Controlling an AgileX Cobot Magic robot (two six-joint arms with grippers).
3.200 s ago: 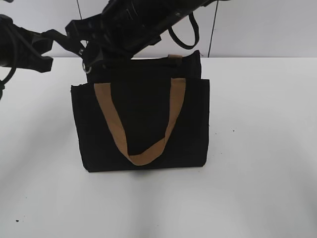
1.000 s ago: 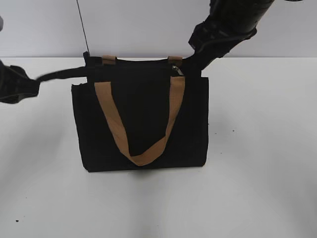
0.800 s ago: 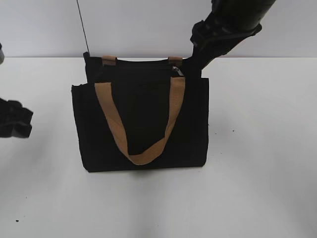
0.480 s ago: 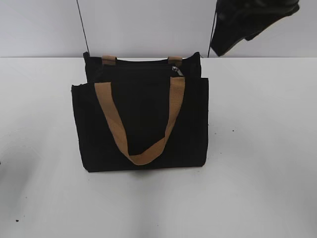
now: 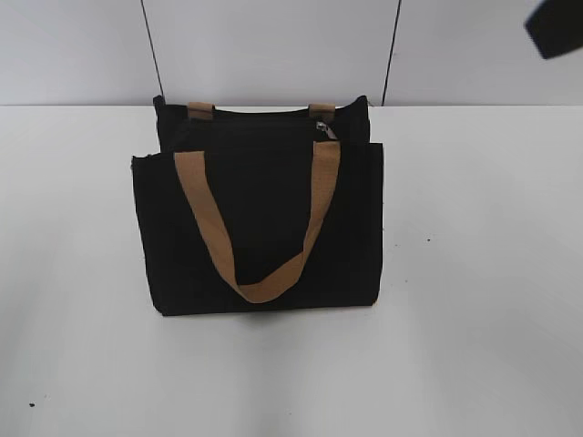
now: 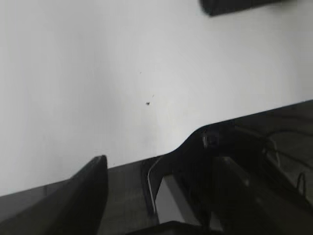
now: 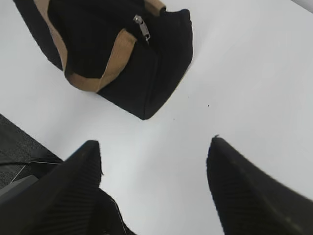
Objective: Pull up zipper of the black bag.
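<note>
The black bag stands upright on the white table, its tan handle hanging down the front. The zipper runs along the top edge, with its silvery pull tab at the right end by the right tan strap tab. The right wrist view shows the bag at the upper left and the pull tab. My right gripper is open and empty, above bare table and well clear of the bag. My left gripper is open and empty over the table's edge. It is out of the exterior view.
A dark piece of the right arm shows at the top right corner of the exterior view. The white table spreads around the bag. Dark frame and cables lie beyond the table edge in the left wrist view.
The right gripper let go at the bag's top right corner and rose away to the upper right. The left arm drew back off the left side and out of view.
</note>
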